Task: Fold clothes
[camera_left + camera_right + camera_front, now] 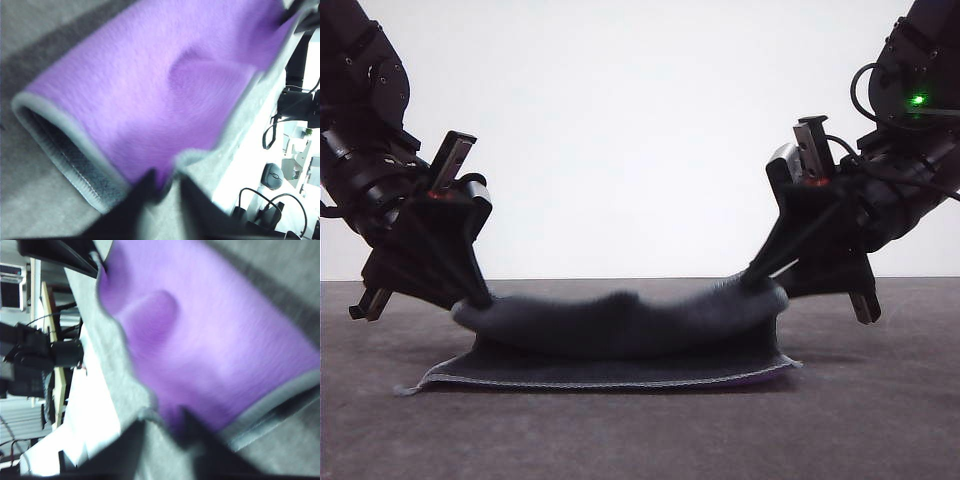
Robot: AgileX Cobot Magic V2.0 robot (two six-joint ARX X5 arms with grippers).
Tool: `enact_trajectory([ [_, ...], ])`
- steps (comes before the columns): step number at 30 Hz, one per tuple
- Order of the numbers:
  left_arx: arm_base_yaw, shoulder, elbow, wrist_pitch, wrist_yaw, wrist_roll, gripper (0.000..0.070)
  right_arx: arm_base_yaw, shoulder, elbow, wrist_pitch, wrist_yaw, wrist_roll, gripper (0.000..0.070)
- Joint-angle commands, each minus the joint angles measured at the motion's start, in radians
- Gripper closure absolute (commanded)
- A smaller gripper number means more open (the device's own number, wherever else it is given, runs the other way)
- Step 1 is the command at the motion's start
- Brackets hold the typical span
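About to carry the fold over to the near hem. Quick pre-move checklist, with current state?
1. Left gripper pinching the cloth corner: ok, jaws closed on it.
2. Right gripper pinching its corner: ok.
3. Both lifted corners level: ok, roughly equal height in front view.
4. Near hem flat on the table: ok.
5. Lifted edge taut: not ok, it sags in the middle.
6. Purple face wrinkle-free: not ok, a bump shows in the wrist views.

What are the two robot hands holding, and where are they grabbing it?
Both hold the cloth. The left gripper pinches one lifted corner and the right gripper the other; the near edge lies on the table.
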Motion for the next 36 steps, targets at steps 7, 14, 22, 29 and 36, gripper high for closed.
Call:
enact_trajectory([
  [7, 0.003, 0.005, 0.021, -0.016, 0.01, 0.017, 0.0301, 0.003, 0.003, 0.018, -0.008, -0.026, -0.046, 0.019],
  [14, 0.049, -0.035, 0.045, -0.039, 0.062, 0.027, 0.0301, -0.015, -0.065, 0.03, -0.046, -0.024, -0.081, 0.0189],
  [22, 0.117, -0.206, 0.058, -0.007, 0.015, -0.023, 0.0301, -0.049, -0.317, 0.03, -0.057, 0.1, -0.013, 0.019],
  [29, 0.133, -0.385, 0.057, 0.012, -0.222, -0.133, 0.0302, -0.051, -0.574, 0.025, -0.084, 0.372, 0.135, 0.0191],
  [36, 0.133, -0.452, 0.056, 0.006, -0.241, -0.148, 0.0304, -0.053, -0.766, -0.067, -0.082, 0.508, 0.226, 0.0191],
])
